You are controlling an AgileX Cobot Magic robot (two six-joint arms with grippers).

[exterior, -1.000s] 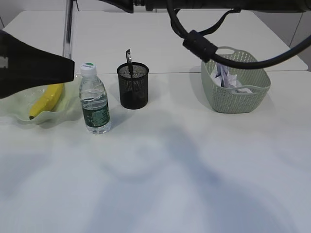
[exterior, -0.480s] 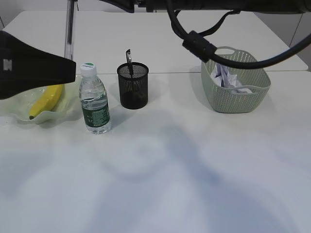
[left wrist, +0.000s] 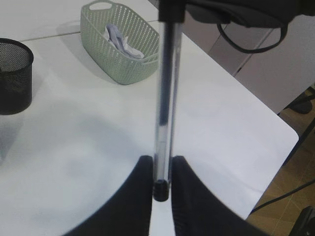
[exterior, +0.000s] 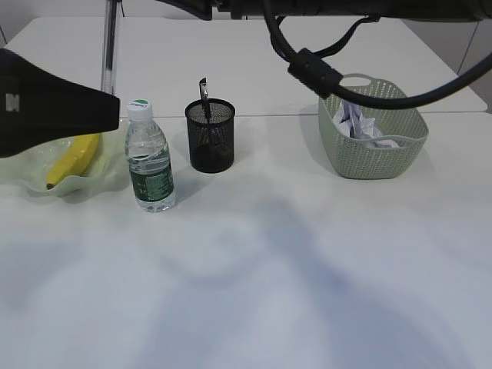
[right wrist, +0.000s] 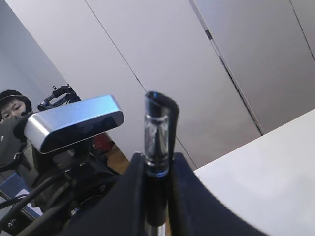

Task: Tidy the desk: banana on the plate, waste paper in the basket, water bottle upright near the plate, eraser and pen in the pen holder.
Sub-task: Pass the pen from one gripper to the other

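Holding: we see the pen (left wrist: 165, 98) upright in the air, left of the holder (exterior: 210, 134) and higher, with both arms on it.
Left gripper (left wrist: 161, 184): clamped on the pen's lower end.
Right gripper (right wrist: 157, 172): fingers pressed against the capped end, so it looks clamped too.
Around the holder: bottle (exterior: 149, 157) upright just left; banana (exterior: 75, 157) on the plate (exterior: 92, 184) further left; basket (exterior: 373, 131) well right, with paper (exterior: 354, 119) inside.
Inside the holder: one dark clipped stick leans on the rim; we cannot tell whether the eraser is in there.
Risks: we judge that two grips on one thin barrel could bend or snap it if the arms pull apart. If either lets go early, the pen may swing, drop and roll. On the way to the holder it passes over the bottle and could tip it. A slanted tip could catch the mesh rim and push the holder over.
Desk (exterior: 269, 269): plain white, smooth, with a seam behind the holder and soft arm shadows in front.
Room: grey panelled walls and wood floor past the desk edge.
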